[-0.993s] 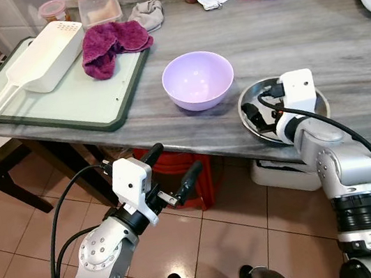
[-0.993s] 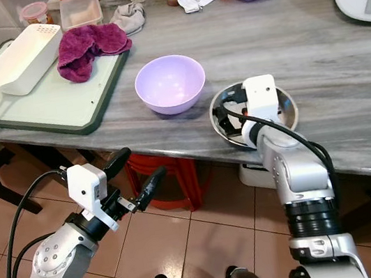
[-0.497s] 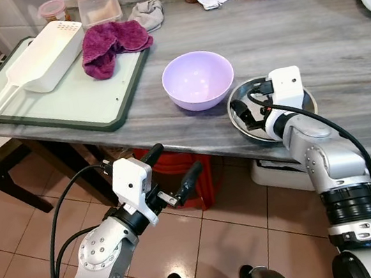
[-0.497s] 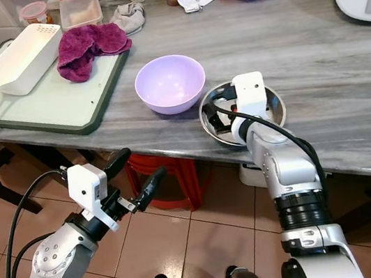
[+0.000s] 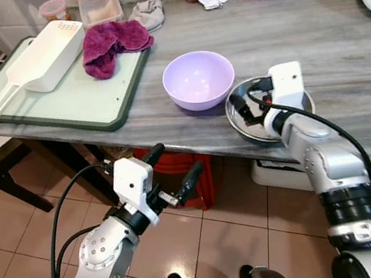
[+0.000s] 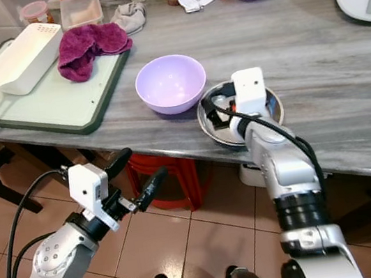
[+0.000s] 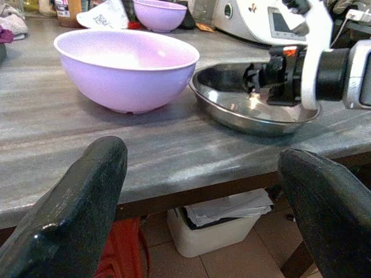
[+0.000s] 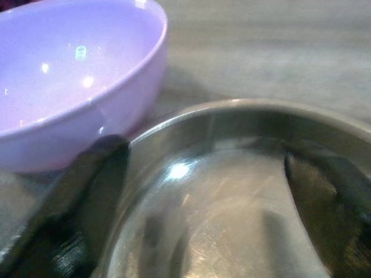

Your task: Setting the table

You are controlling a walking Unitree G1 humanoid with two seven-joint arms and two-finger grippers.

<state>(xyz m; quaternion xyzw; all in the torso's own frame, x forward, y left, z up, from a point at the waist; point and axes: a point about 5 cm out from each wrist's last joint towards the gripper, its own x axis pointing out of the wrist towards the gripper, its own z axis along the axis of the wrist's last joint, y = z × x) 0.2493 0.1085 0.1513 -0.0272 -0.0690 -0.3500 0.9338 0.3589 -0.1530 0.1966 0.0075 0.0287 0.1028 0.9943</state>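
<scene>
The grey stone table (image 5: 339, 37) stretches ahead of me, its edge beyond my left claw (image 5: 173, 168), which is held a little higher than it with fingers spread apart, holding nothing. The green tray (image 5: 60, 102) sits far off to that claw's left on the tabletop. My right claw (image 5: 245, 105) rests on the steel bowl (image 6: 274, 109) near the table's edge; both fingers lie inside the rim, set wide, so they do not grip it. The lilac bowl (image 5: 198, 79) sits just beside it, to its left.
</scene>
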